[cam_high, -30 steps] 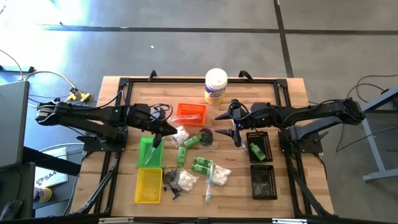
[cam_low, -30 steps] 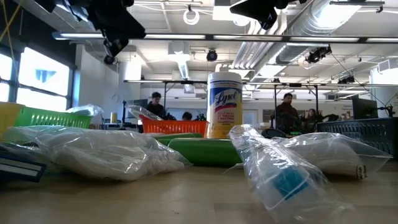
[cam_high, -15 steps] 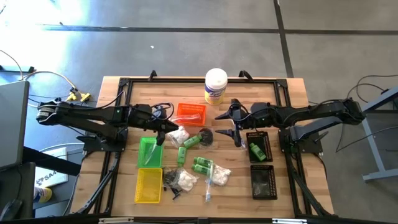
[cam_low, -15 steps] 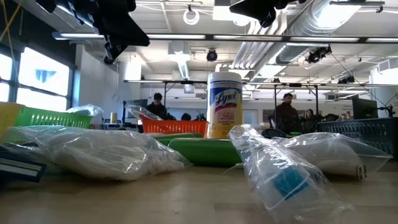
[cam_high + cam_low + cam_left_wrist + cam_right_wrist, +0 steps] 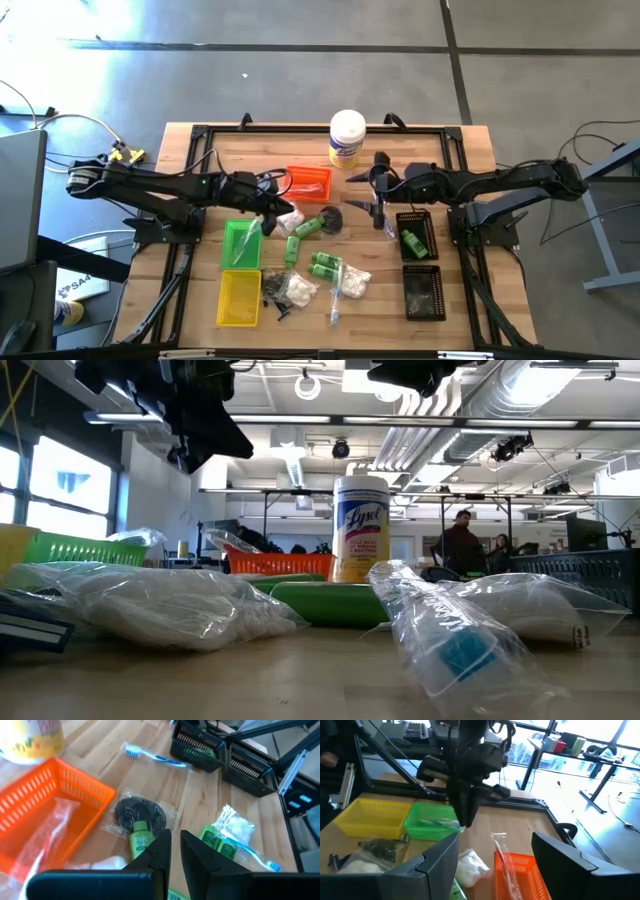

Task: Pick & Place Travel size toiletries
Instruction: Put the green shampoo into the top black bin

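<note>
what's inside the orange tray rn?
One clear-wrapped stick lies in the orange tray: the stick leans over its rim. Its near end is hidden behind the left gripper, which is shut and holds nothing.

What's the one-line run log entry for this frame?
left pincer: shut, empty, above white bag | right pincer: open, beside black tray | green bottle: in black tray
</note>
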### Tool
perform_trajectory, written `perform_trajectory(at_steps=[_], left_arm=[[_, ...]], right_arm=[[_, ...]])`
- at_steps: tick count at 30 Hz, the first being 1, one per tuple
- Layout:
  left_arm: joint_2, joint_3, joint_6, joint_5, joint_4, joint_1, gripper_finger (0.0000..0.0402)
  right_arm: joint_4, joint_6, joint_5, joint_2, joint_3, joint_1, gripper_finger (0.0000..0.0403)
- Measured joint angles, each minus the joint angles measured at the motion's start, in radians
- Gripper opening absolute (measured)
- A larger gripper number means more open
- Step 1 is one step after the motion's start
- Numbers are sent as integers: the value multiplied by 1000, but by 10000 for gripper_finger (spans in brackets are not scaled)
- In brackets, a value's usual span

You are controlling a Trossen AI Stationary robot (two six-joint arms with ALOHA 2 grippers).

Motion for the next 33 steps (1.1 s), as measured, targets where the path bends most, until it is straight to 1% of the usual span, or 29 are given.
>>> perform_trajectory(at_steps=[6, 14, 18, 20, 24, 26, 33], left_arm=[[59, 0, -70, -37, 43, -58, 38], [72, 0, -162, -170, 49, -179, 38], [72, 0, -198, -231, 49, -222, 38], [72, 0, -205, -288, 55, -236, 38], [86, 0, -207, -434, 90, -258, 38], [98, 0, -216, -448, 90, -263, 38], [147, -1, -354, -442, 86, -262, 38]], right_arm=[[0, 0, 2, 0, 0, -7, 243], [0, 0, -2, 0, 0, -7, 243], [0, -2, -2, 0, 0, -7, 243], [0, -4, -2, 0, 0, -7, 243], [5, -4, -2, 7, 0, -7, 243], [6, -4, -1, 14, 0, -7, 243], [9, -2, -2, 28, 0, -7, 243]])
